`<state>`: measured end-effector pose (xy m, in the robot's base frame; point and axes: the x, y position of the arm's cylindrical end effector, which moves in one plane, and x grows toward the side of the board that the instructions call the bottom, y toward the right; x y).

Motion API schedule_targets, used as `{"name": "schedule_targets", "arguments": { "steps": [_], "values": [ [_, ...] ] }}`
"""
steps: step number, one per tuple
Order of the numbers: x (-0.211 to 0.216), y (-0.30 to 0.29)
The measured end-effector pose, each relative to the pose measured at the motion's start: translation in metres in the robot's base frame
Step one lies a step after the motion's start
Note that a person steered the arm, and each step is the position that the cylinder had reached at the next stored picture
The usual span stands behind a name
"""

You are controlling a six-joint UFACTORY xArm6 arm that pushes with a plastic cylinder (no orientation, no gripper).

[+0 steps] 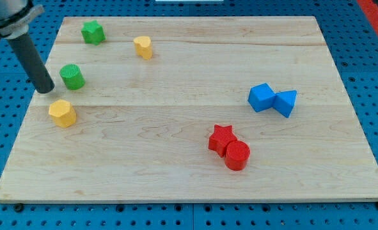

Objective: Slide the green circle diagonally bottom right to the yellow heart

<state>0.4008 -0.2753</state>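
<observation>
Near the board's left edge, my tip [46,89] rests just left of the green circle [72,76], apart.

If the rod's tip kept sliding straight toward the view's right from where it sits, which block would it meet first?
Probably the green circle block: my tip sits just off its left side, slightly lower. Whether it hits squarely or only grazes is unclear.

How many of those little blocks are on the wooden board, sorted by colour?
Green: 2, the green star and the green circle
Yellow: 2, the yellow heart and the yellow hexagon
Blue: 2, the blue cube and the blue triangle
Red: 2, the red star and the red cylinder
Total: 8
</observation>
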Motion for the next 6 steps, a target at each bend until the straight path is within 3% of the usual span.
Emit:
{"name": "schedule_targets", "arguments": {
  "steps": [6],
  "values": [
    [-0.034,0.124]
  ]
}}
